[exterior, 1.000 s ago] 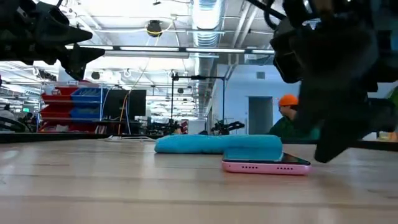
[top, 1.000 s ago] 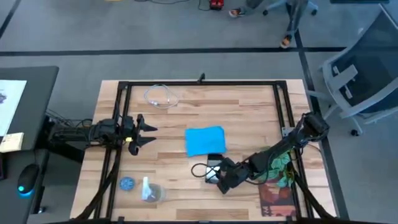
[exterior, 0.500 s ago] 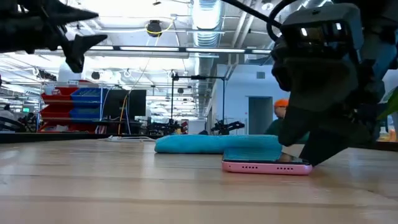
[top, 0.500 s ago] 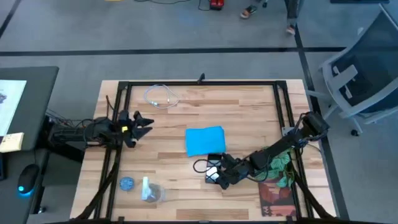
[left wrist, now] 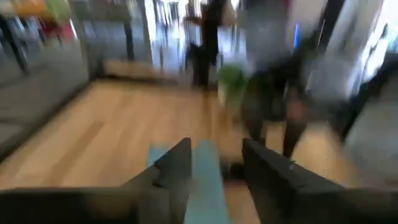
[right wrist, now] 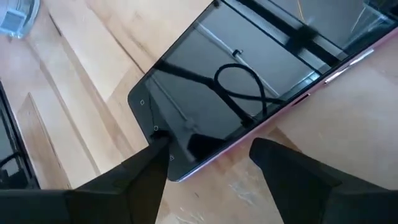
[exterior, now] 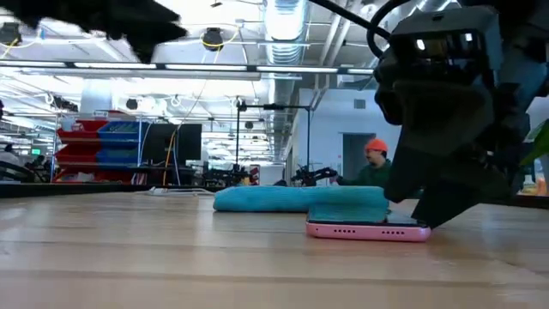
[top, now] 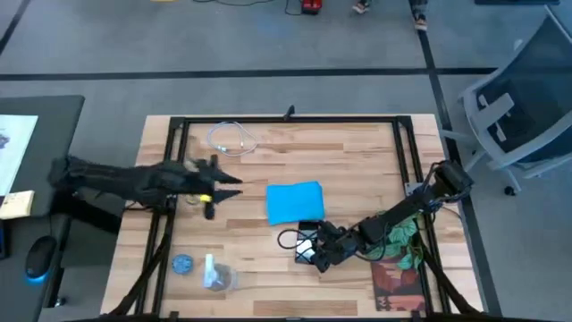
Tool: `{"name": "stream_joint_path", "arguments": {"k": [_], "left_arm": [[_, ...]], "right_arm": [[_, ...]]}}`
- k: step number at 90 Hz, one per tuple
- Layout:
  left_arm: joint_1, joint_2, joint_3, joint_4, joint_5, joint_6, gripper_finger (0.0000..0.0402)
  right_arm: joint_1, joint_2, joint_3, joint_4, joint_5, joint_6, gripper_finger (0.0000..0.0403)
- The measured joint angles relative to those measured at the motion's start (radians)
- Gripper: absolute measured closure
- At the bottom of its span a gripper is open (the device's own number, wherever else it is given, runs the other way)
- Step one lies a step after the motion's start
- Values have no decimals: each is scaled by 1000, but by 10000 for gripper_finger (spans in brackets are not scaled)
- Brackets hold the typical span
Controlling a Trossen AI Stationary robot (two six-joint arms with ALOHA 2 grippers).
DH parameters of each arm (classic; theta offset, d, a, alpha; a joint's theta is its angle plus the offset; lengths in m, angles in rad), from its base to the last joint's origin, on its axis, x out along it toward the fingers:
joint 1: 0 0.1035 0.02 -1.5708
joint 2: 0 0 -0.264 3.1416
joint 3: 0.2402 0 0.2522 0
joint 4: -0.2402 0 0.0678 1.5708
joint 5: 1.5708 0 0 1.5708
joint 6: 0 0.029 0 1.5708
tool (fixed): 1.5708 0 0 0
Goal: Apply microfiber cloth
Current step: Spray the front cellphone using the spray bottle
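— Where is the microfiber cloth (top: 295, 202)?

— It lies flat near the middle of the desk (top: 357, 152), a sky-blue square, untouched by either of my pincers. In the low view it shows as a soft blue pad (exterior: 300, 198) just behind the phone.

— And the phone?

— The phone (right wrist: 242, 87), black glass in a pink case, lies face up just beside the cloth's near edge; from table height its pink rim (exterior: 369, 229) sits in front of the cloth, seemingly touching it. A dark cable loop (top: 288, 241) of my right arm hangs in the air above it.

— Your right pincer?

— My right pincer (right wrist: 208, 158) is down at the phone's end. Its fingers (right wrist: 134, 183) are spread apart, released, one tip on a corner of the glass, the other on the wood past the phone's pink edge. From above it sits low over the phone (top: 320, 253).

— The left one?

— My left pincer (top: 223, 185) hangs above the desk's left part, pointing towards the cloth, well apart from it. Its two fingers (left wrist: 171, 177) stand parted with the cloth (left wrist: 205, 180) showing between them, gripping nothing.

— Anything else?

— A small blue disc (top: 182, 263) and a clear plastic piece (top: 214, 275) lie near the front left corner, and a coil of pale cable (top: 231, 139) at the back left.
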Motion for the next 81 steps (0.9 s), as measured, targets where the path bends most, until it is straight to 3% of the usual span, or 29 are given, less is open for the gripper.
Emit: {"name": "stream_joint_path", "arguments": {"k": [22, 39, 57, 81], "left_arm": [[-31, 532, 346, -303, 126, 262, 377], [-90, 811, 502, -369, 150, 353, 397], [-134, 1001, 557, -261, 169, 326, 400], [-138, 1107, 613, -86, 168, 236, 401]], "right_arm": [[6, -3, -128, 266, 60, 201, 164], [15, -3, -156, 276, 84, 368, 164], [-4, -1, -156, 273, 77, 366, 164], [-45, 0, -158, 281, 57, 303, 164]]}}
